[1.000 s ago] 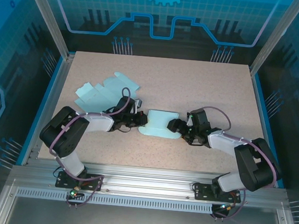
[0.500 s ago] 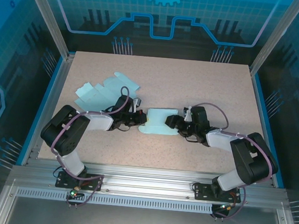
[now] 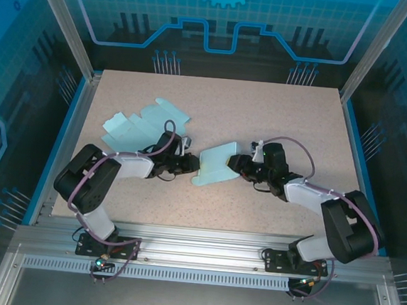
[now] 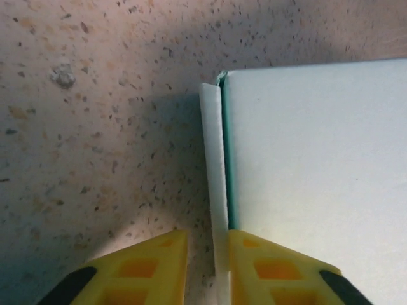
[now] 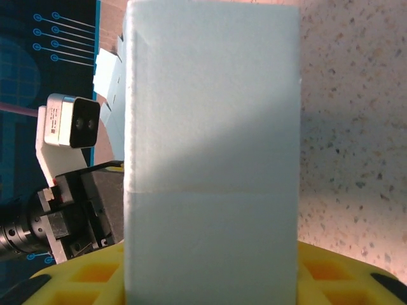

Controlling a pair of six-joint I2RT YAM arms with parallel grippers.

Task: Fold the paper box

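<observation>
The paper box [image 3: 215,165] lies near the middle of the table [image 3: 278,109], between the two arms. It is light blue and only partly folded. From above it looks tilted. Its left end is by the left gripper [image 3: 194,164] and its right end is by the right gripper [image 3: 235,162].

The left gripper reaches in from the left, low over the table. In its own camera a thin white flap [image 4: 215,165] of the box stands on edge between the yellow fingers [image 4: 267,267]. The jaws are a little apart. One finger sits right against the flap and the other has a small gap beside it, so the flap is not pinched.

The right gripper reaches in from the right. In its camera a tall flat side of the box stands right in front, with yellow on each side of it, low down. The jaws look closed on the box, one on each side wall (the paper hides the very tips). Past the box in that view sits the left arm's small grey camera [image 5: 68,127].

A second paper sheet [image 3: 143,122], flat and cut to shape, lies on the far left part of the table, well apart from the box.
</observation>
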